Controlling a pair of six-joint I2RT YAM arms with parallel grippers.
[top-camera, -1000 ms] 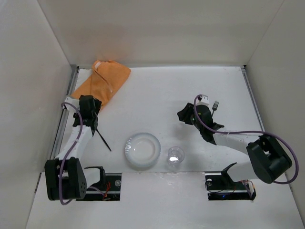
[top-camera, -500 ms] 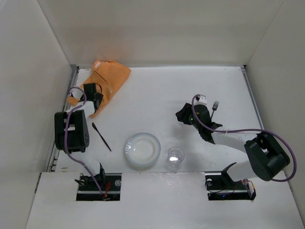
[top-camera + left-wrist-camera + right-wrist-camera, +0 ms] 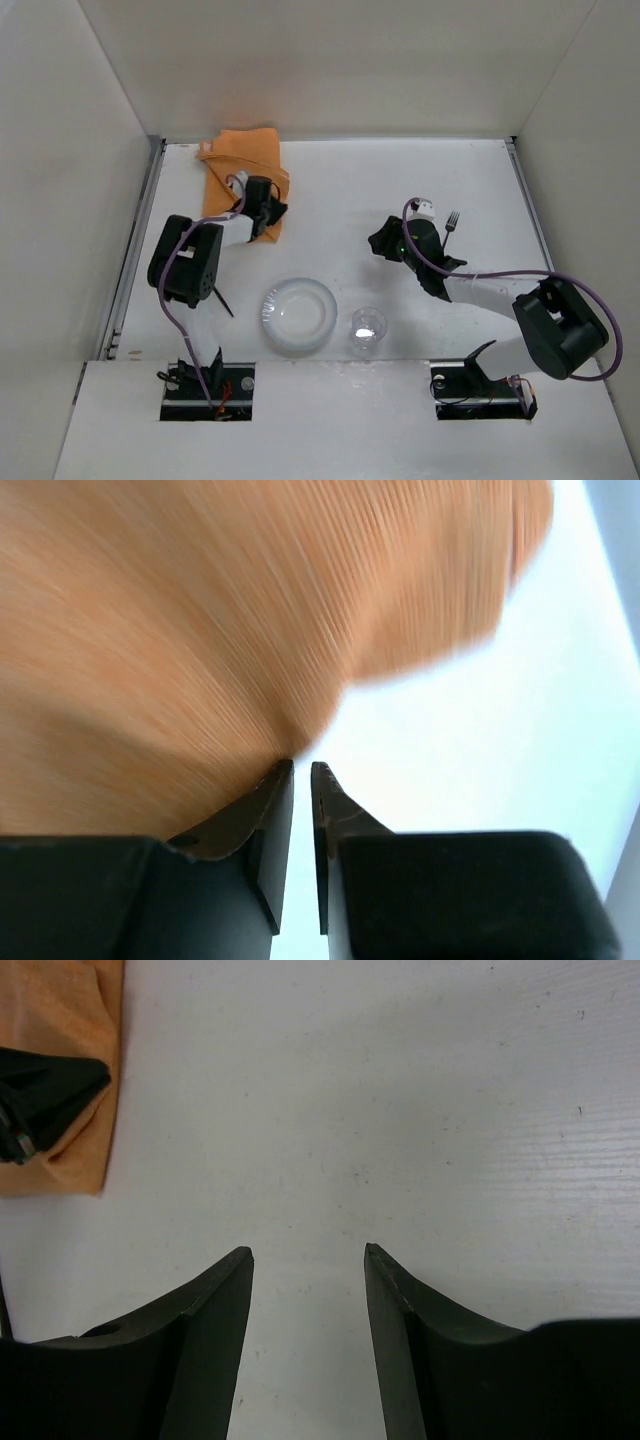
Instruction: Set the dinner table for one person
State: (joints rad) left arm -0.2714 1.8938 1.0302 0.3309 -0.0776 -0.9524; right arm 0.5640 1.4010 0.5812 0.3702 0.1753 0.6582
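The orange placemat [image 3: 240, 160] lies rumpled at the back left of the white dinner table [image 3: 340, 190]. My left gripper [image 3: 268, 212] sits on the cloth's near right corner. In the left wrist view the left gripper [image 3: 302, 765] is shut, its tips pinching the edge of the placemat [image 3: 200, 610], which is blurred. The right gripper [image 3: 380, 240] hovers over bare table at centre right. Seen from the right wrist, this gripper [image 3: 308, 1250] is open with nothing between its fingers, and the placemat [image 3: 70, 1030] shows at far left.
A white plate [image 3: 298, 315] and a clear glass [image 3: 368, 330] stand near the front edge. A thin black utensil [image 3: 222, 300] lies left of the plate, partly under the left arm. A fork [image 3: 452, 220] lies beside the right arm. White walls enclose the table.
The left gripper closed and swung right from the table's left edge. The placemat's near part came with it and now lies further right. The right arm barely moved.
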